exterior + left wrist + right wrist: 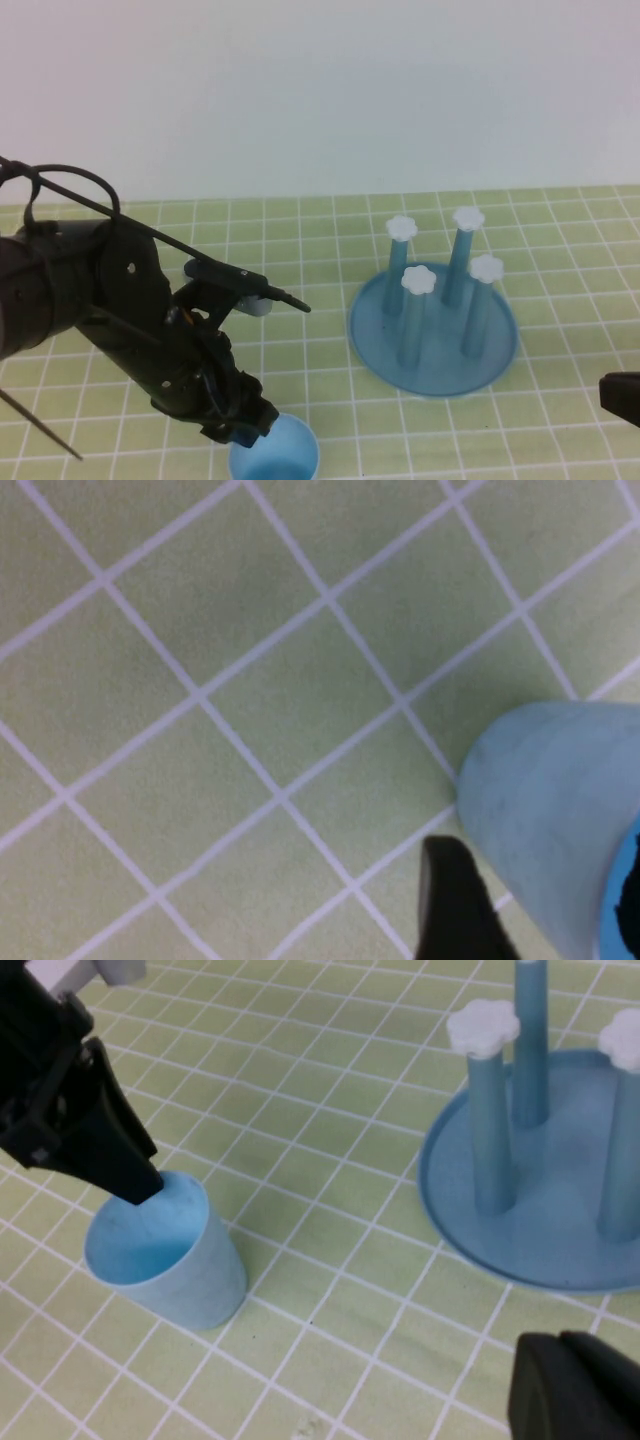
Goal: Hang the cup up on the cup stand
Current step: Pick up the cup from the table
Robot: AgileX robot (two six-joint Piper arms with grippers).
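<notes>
The light blue cup (275, 452) stands upright, mouth up, on the green checked mat near the front edge; it also shows in the right wrist view (165, 1250). My left gripper (245, 420) reaches down onto its rim and is open. One finger (455, 900) is just outside the cup's wall (550, 810), and the other is inside at the picture's edge. The blue cup stand (435, 335) with four white-capped posts stands to the cup's right, with no cup on it. My right gripper (565, 1345) is shut and empty, low at the right edge (620, 397).
The green mat with white grid lines (300, 230) covers the table up to a white back wall. The left arm's black body and cables (90, 290) fill the left side. Bare mat lies between cup and stand (330, 1200).
</notes>
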